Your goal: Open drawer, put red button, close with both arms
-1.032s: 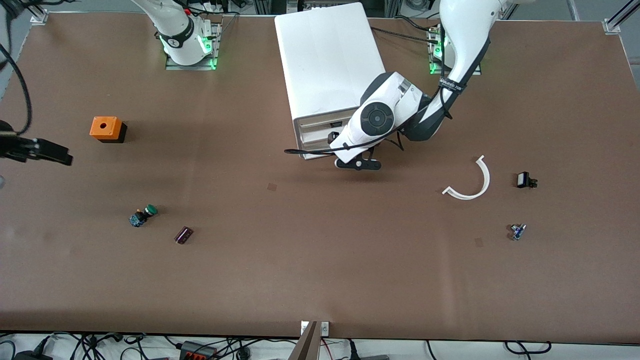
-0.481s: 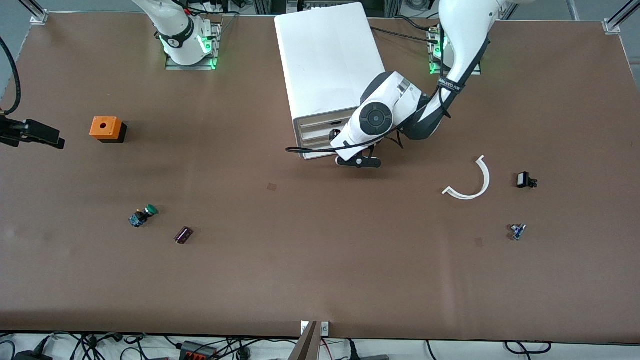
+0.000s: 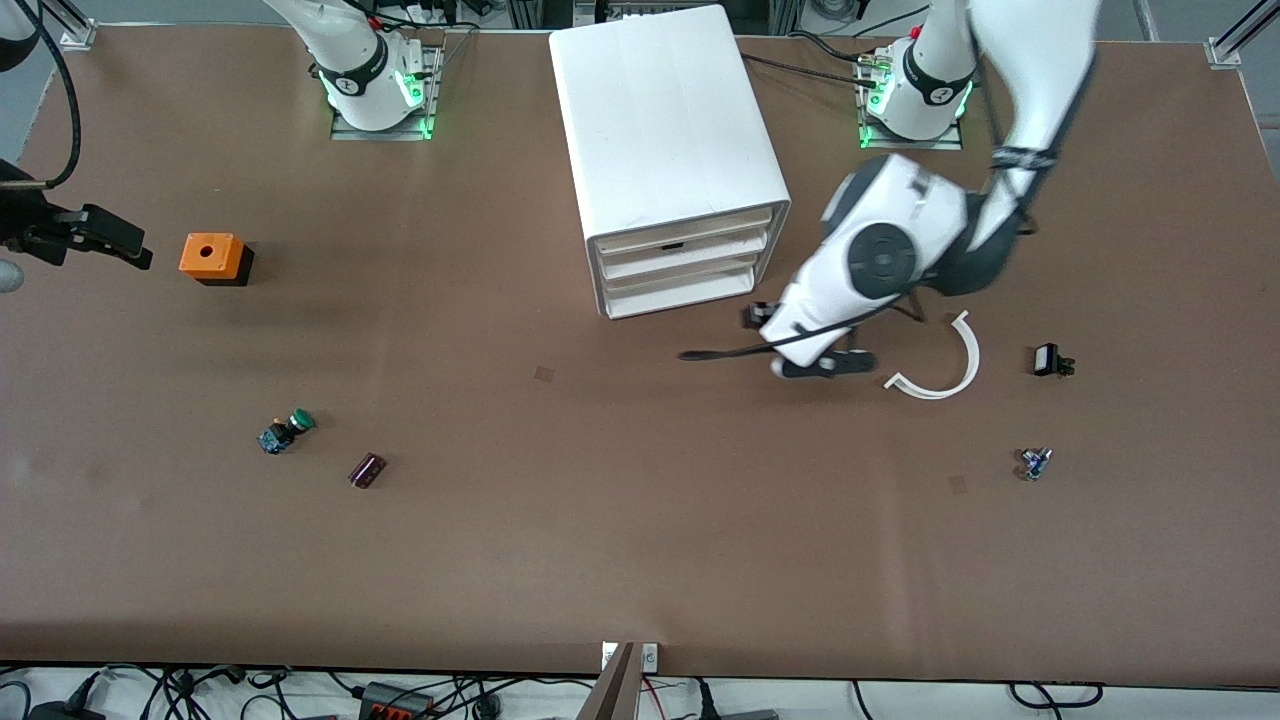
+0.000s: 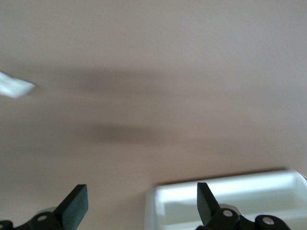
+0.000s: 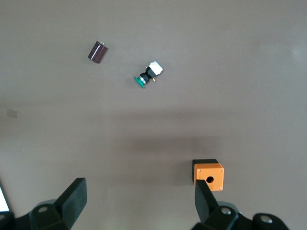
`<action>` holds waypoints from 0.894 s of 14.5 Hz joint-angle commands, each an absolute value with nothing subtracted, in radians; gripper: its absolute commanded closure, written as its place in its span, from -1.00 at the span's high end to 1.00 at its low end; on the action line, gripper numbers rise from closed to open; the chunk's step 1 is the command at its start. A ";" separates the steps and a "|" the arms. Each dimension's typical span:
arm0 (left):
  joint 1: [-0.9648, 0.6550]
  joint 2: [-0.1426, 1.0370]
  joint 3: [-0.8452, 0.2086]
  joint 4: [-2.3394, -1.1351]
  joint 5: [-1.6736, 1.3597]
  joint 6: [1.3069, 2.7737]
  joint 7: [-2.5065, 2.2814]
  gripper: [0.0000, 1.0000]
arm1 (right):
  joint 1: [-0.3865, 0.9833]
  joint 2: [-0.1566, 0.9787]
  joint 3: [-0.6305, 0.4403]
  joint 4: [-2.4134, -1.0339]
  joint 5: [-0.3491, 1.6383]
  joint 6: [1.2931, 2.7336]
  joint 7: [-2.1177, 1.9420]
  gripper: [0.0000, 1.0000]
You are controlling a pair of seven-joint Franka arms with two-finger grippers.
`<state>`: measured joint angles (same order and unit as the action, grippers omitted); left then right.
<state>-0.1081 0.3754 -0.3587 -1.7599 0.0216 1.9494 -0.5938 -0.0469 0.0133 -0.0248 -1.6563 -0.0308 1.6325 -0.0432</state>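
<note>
Left end effector (image 3: 800, 345) open, beside drawer unit (image 3: 670, 150)

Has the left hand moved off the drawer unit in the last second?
Yes. The left hand has swung away from the drawer unit front toward the white curved piece, fingers open.

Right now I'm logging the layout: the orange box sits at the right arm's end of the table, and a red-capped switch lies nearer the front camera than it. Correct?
Not quite. The switch has a green cap, not red, as the right wrist view shows. The orange box placement is correct.
</note>
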 commanded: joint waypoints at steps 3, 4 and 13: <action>0.038 0.331 -0.365 -1.522 0.172 1.657 -0.338 1.00 | -0.048 -0.025 -0.020 -1.697 -0.038 1.666 -0.040 1.00; 0.079 0.330 -0.367 -1.473 0.173 1.594 -0.252 1.00 | -0.049 -0.023 -0.021 -1.695 -0.035 1.661 -0.040 1.00; -0.089 0.002 0.054 -1.606 -0.051 1.618 0.029 1.00 | -0.048 -0.032 -0.020 -1.703 -0.031 1.660 -0.038 1.00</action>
<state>-0.0315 0.1376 -0.0042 -1.4497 -0.0304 1.5389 0.0131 -0.0469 0.0003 -0.0242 -1.6687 -0.0308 1.6479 -0.0429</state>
